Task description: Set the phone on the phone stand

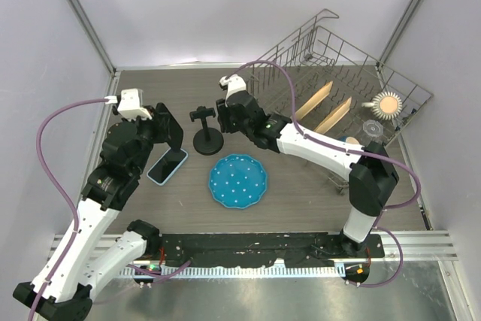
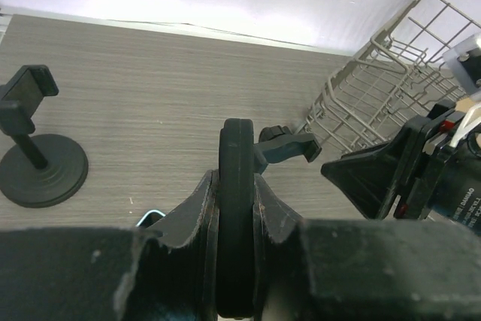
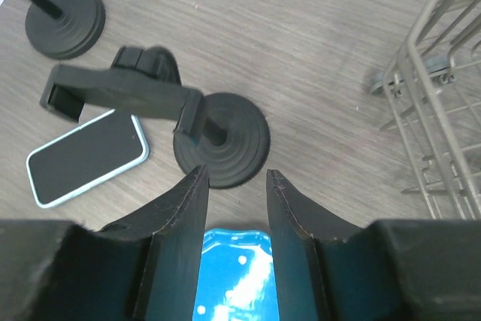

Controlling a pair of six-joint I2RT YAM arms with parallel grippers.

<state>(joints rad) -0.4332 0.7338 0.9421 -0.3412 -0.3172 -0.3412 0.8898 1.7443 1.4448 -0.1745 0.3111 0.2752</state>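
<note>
- Counting from above gave one phone (image 1: 167, 165), one blue plate (image 1: 238, 180) and one wire dish rack (image 1: 357, 50). The right wrist view showed two phone stands, a nearer stand (image 3: 224, 140) and a farther stand (image 3: 66, 9).
- The phone was a flat slab with rounded corners in a pale blue case. It lay with its dark glossy screen up on the table (image 1: 293, 193), near the nearer stand's base and on neither stand.
- Both stands were matt black, each with a ridged round base and a thin post. The nearer one carried a long clamp bar (image 3: 120, 94) across its top.
- The plate was scalloped at the rim and dotted with white, and the table had a grey wood grain. The rack was thin bare wire, with two wooden spatulas (image 1: 314, 101) leaning inside it.
- The left gripper (image 2: 235, 180) reached in from the left above the phone's far end. Its fingers were clamped on a thick black piece (image 2: 237, 140) with a rounded top, seen edge-on; what that piece was could not be told.
- The right gripper (image 3: 235, 173) came across from the rack side and pointed mostly sideways at the nearer stand. Its fingers stood apart with nothing between them.
</note>
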